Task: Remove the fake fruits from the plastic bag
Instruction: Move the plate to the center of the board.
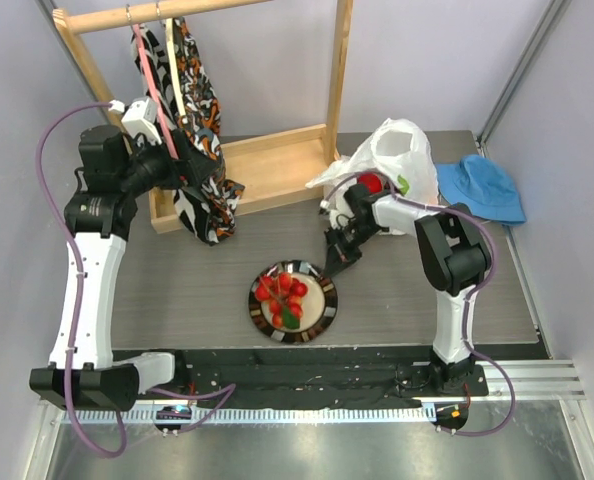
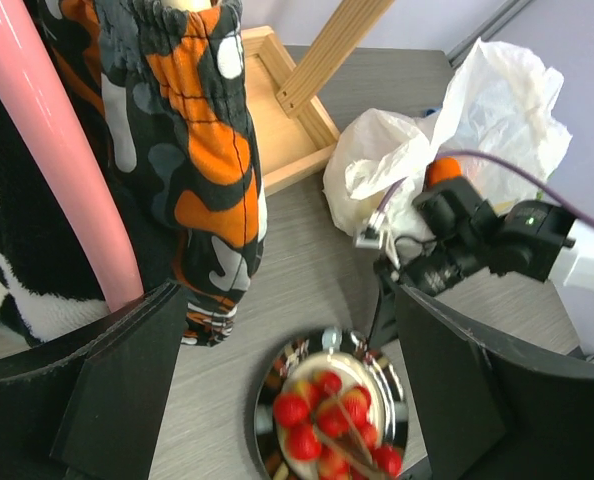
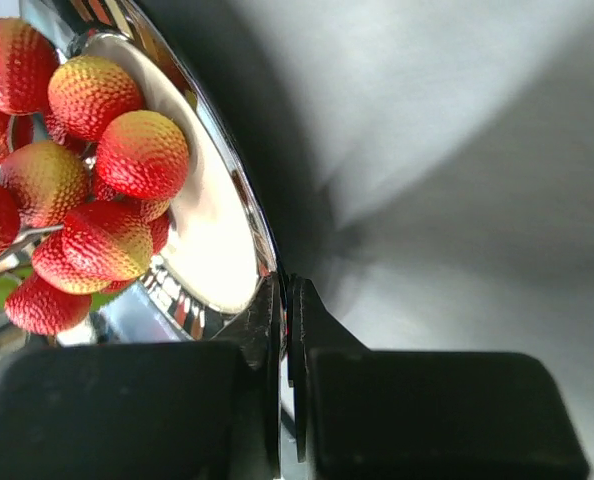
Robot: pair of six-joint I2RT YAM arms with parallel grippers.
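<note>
One fruit out, you reckon?
— Yes. Berries (image 1: 282,298) lie on the plate (image 1: 329,300), centre frame. Apple (image 1: 370,183) shows red at the mouth of the bag (image 1: 402,150), upper right; other fruits hidden.
— Grippers?
— Right gripper (image 1: 335,258) sits at the plate's upper-right rim, fingers pressed together, no fruit in them. They nip the rim. Left gripper (image 2: 289,295) is spread wide, holding nothing, upper left by the garment (image 1: 202,190).
— Step?
— Shifting the plate by its rim, I judge: berries delivered, apple pick not begun. You must shift the plate, part the fingers, lift clear, swing to the bag mouth and close on the apple without snagging film.
</note>
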